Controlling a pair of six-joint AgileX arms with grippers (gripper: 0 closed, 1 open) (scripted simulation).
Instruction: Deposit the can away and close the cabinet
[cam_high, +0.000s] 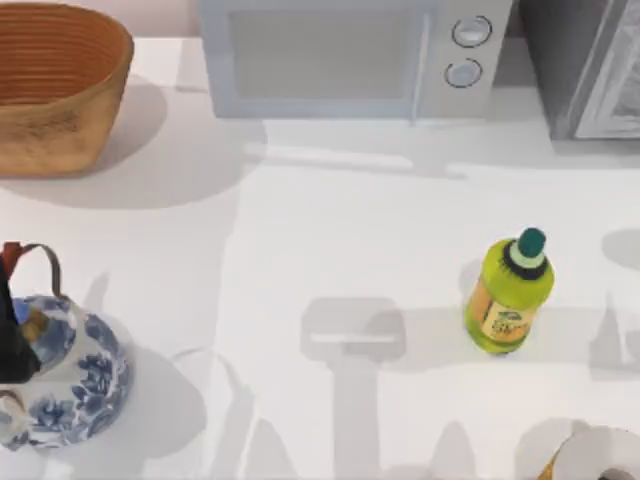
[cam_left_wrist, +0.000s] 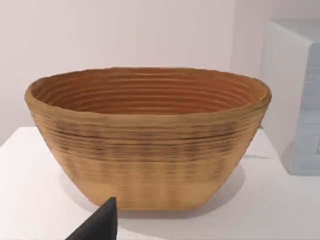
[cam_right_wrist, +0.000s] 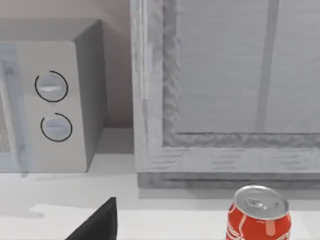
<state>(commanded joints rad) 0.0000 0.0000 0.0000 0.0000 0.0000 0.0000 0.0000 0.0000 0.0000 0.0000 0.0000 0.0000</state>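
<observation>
The red can (cam_right_wrist: 259, 216) stands upright on the white table just in front of the grey cabinet (cam_right_wrist: 225, 100). The cabinet (cam_high: 590, 70) sits at the table's back right corner, and its front shows a recessed grey panel inside a paler frame. A dark part of my right gripper (cam_right_wrist: 100, 224) shows low in the right wrist view, short of the can and apart from it. A dark part of my left gripper (cam_left_wrist: 100, 225) shows in the left wrist view, facing the wicker basket (cam_left_wrist: 147, 135).
A microwave (cam_high: 350, 60) stands at the back middle, next to the cabinet. The wicker basket (cam_high: 55, 85) is at the back left. A blue-and-white teapot (cam_high: 65, 375) sits front left, a green bottle (cam_high: 510, 295) right of centre, and a pale round object (cam_high: 600, 455) front right.
</observation>
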